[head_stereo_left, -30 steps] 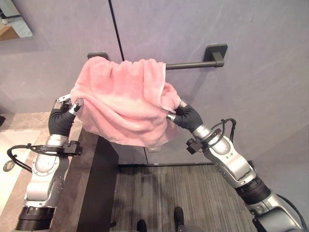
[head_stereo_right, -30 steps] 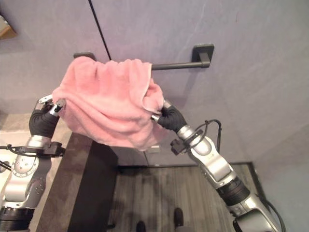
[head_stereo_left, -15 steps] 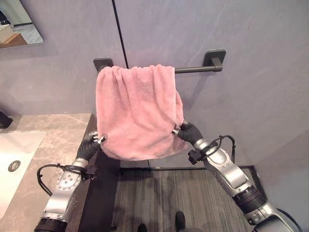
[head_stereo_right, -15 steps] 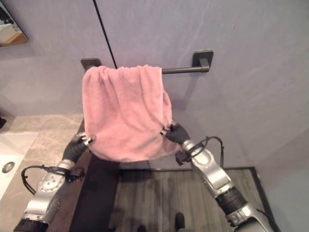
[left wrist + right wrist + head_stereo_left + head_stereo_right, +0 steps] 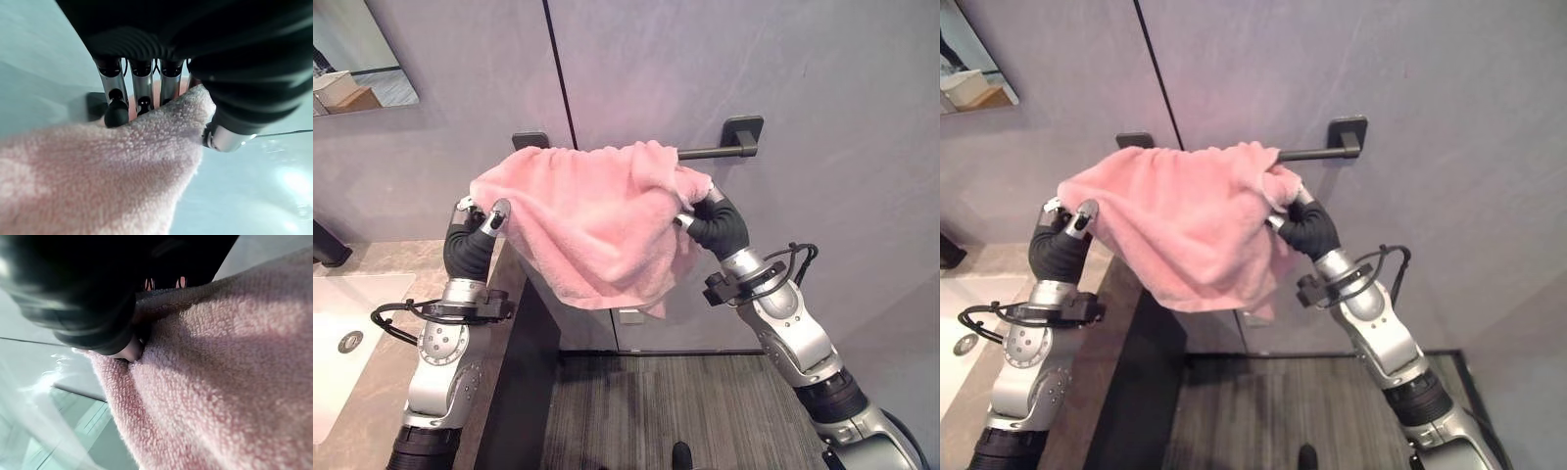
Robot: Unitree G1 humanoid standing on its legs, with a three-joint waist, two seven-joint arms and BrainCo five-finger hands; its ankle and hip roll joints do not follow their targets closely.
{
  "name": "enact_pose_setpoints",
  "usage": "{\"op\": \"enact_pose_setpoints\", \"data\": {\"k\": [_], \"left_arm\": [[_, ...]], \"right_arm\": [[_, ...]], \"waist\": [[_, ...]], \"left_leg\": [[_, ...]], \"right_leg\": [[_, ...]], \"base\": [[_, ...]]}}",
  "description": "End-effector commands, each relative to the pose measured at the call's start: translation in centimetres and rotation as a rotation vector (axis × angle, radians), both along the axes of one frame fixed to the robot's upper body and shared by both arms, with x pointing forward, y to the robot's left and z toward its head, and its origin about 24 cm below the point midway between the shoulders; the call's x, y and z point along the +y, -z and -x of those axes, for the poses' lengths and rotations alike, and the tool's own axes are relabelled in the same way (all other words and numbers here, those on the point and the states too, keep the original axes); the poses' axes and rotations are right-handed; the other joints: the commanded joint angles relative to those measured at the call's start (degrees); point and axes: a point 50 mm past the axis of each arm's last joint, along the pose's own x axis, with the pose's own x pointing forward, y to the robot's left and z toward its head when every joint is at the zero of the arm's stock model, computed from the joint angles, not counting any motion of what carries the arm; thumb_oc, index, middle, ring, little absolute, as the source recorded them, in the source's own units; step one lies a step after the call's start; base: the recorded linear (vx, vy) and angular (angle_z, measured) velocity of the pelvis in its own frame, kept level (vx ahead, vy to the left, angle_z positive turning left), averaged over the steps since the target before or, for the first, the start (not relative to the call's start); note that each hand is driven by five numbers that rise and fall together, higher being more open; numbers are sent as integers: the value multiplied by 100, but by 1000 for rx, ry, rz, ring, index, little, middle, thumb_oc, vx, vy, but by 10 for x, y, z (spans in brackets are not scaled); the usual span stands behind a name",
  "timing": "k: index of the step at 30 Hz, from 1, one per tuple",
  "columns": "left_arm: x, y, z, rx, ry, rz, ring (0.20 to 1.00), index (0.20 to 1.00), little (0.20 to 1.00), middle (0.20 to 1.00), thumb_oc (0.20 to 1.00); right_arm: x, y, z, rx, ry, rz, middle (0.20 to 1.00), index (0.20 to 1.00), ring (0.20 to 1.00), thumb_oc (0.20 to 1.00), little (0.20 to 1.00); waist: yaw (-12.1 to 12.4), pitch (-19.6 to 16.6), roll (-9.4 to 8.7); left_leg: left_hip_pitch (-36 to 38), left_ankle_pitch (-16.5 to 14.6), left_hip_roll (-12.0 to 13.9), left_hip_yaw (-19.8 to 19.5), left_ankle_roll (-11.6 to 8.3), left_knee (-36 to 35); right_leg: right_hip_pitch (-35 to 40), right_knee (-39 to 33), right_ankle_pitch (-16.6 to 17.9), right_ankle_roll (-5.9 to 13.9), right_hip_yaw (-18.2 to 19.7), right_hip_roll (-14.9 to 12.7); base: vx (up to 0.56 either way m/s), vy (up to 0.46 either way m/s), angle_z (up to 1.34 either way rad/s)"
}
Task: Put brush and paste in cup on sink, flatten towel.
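Observation:
A pink towel [image 5: 597, 220] hangs over the dark wall bar [image 5: 710, 151] and is lifted outward at both lower corners. My left hand [image 5: 475, 230] pinches the towel's left corner, held up beside the counter's end. In the left wrist view the fingers [image 5: 116, 103] and thumb [image 5: 225, 137] close on the pink cloth [image 5: 98, 171]. My right hand [image 5: 713, 223] grips the right corner just below the bar, its fingers buried in the towel [image 5: 220, 382]. The towel sags between the two hands, with a lower edge drooping in the middle.
A marble counter [image 5: 372, 392] with a white sink [image 5: 342, 333] lies at the left. A mirror [image 5: 362, 59] hangs at the upper left. Dark ribbed floor [image 5: 685, 401] lies below the grey wall panels.
Both hands have risen with the towel's corners, from low below the bar to near bar height. The towel was already held by both corners and is now lifted higher. The camera also shifted.

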Motion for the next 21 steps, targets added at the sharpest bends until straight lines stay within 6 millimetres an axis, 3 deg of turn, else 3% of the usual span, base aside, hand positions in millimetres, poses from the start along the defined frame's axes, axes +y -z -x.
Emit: {"op": "enact_pose_setpoints", "data": {"k": [1, 4, 8, 10, 14, 17, 19, 20, 21], "left_arm": [[4, 43, -3, 200, -18, -54, 200, 200, 200, 200, 200], [6, 69, 0, 315, -25, -96, 200, 200, 200, 200, 200], [8, 69, -1, 320, -31, -97, 200, 200, 200, 200, 200], [7, 59, -4, 277, -28, -98, 200, 200, 200, 200, 200], [5, 17, -11, 95, -26, -96, 200, 200, 200, 200, 200], [4, 9, -12, 58, -26, -90, 200, 200, 200, 200, 200], [3, -6, -13, -11, -24, -74, 200, 200, 200, 200, 200], [1, -23, -11, -95, -26, -60, 200, 200, 200, 200, 200], [1, -24, -11, -96, -27, -60, 200, 200, 200, 200, 200]], "right_arm": [[-9, 13, -3, 53, 60, -69, 200, 200, 200, 200, 200], [-14, 38, -6, 159, 108, -42, 200, 200, 200, 200, 200], [-12, 36, -9, 159, 105, -52, 200, 200, 200, 200, 200], [-11, 29, -10, 129, 103, -57, 200, 200, 200, 200, 200], [-8, -4, -14, 0, 94, -99, 200, 200, 200, 200, 200], [-7, -11, -14, -28, 91, -112, 200, 200, 200, 200, 200], [-6, -24, -13, -83, 79, -138, 200, 200, 200, 200, 200], [-4, -37, -10, -137, 66, -171, 200, 200, 200, 200, 200], [-4, -37, -10, -138, 65, -172, 200, 200, 200, 200, 200]], "waist": [[-69, -234, -337], [-95, -215, -308], [-96, -223, -305], [-85, -238, -303], [-66, -296, -302], [-67, -298, -304], [-68, -315, -299], [-67, -326, -302], [-68, -318, -306]], "left_leg": [[-50, 11, -186, 141, 5, 26], [-10, 10, -193, 162, 16, 26], [7, 11, -203, 166, 19, 52], [7, 9, -203, 165, 19, 63], [1, 10, -203, 163, 6, 70], [5, 7, -199, 162, 2, 72], [16, 3, -199, 166, -3, 70], [32, -3, -195, 162, -7, 69], [-3, 46, -195, 168, -4, 78]], "right_leg": [[523, 22, -488, 419, 111, -401], [542, 34, -496, 423, 132, -404], [566, 50, -509, 420, 155, -403], [569, 50, -517, 418, 155, -400], [577, 50, -529, 407, 162, -388], [579, 54, -534, 403, 158, -385], [591, 57, -543, 397, 162, -381], [605, 54, -555, 392, 166, -378], [567, 68, -514, 384, 171, -379]], "base": [[0, 0, 0], [4, -2, -1], [0, 0, 0], [0, 0, 0], [0, 0, 0], [0, 0, 0], [0, 0, 0], [-34, -19, -1], [-32, -19, -1]]}}
